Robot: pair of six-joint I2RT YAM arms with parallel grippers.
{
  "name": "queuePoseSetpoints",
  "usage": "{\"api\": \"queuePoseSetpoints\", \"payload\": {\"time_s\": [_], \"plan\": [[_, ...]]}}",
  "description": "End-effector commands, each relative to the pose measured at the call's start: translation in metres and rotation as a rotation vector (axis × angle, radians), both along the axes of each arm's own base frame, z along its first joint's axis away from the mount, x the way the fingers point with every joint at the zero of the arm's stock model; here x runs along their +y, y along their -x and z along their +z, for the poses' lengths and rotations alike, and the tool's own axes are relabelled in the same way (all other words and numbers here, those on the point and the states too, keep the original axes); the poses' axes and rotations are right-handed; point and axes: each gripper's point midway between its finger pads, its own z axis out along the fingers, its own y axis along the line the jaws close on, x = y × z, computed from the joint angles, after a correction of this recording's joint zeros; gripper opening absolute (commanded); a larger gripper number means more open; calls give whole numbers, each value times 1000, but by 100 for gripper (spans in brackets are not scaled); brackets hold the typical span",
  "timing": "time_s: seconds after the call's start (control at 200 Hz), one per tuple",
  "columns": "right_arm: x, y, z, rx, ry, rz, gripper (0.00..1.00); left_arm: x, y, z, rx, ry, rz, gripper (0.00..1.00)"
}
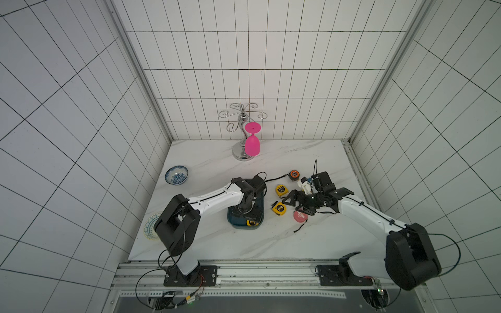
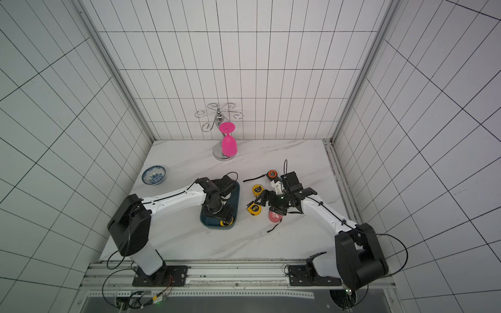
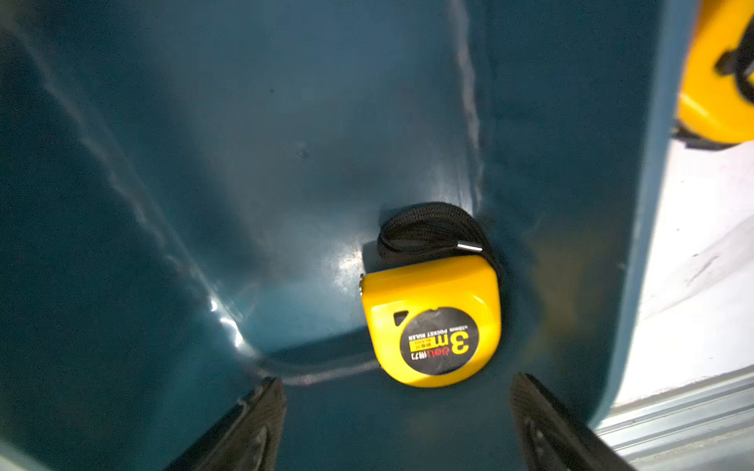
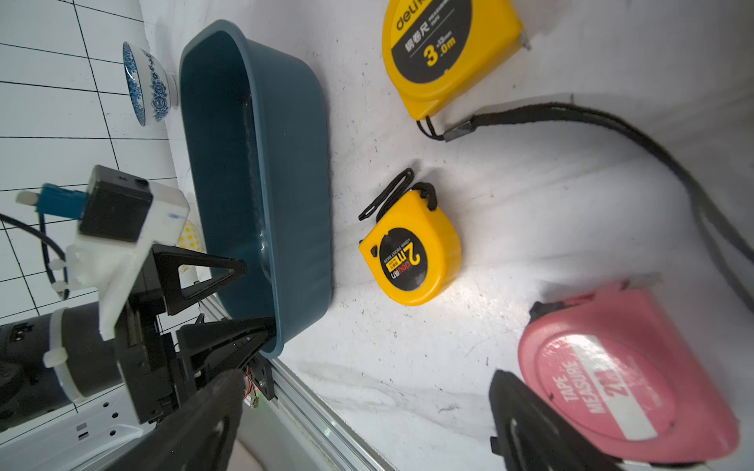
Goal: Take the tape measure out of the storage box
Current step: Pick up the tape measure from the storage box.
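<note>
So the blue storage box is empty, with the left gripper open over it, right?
Not empty: the left wrist view shows one yellow tape measure lying in a corner of the storage box. The left gripper is indeed open over it.

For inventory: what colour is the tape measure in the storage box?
Yellow tape measure; see left wrist view.

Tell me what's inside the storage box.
One yellow tape measure lies flat in a corner of the storage box, strap beside it, by the open left gripper. In both top views the left arm hides most of the floor.
</note>
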Motion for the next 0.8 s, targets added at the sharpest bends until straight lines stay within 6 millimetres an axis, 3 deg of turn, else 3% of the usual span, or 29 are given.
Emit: {"api": "queuePoseSetpoints", "payload": {"time_s": [0.0, 0.265, 0.465, 0.695, 0.8], "plan": [[-2, -8, 14, -39, -1, -3, 99, 0, 1, -10, -1, -30, -43, 90], [-2, -15, 19, -51, -9, -8, 100, 1, 1, -21, 14, -61, -49, 89], [0, -21, 25, -69, -18, -11, 100, 14, -10, -24, -31, -144, -22, 89], [0, -23, 27, -74, -23, -13, 100, 29, -24, -20, -63, -170, 57, 88], [-1, -22, 27, -73, -25, -11, 100, 26, -26, -15, -70, -140, 63, 88]]}}
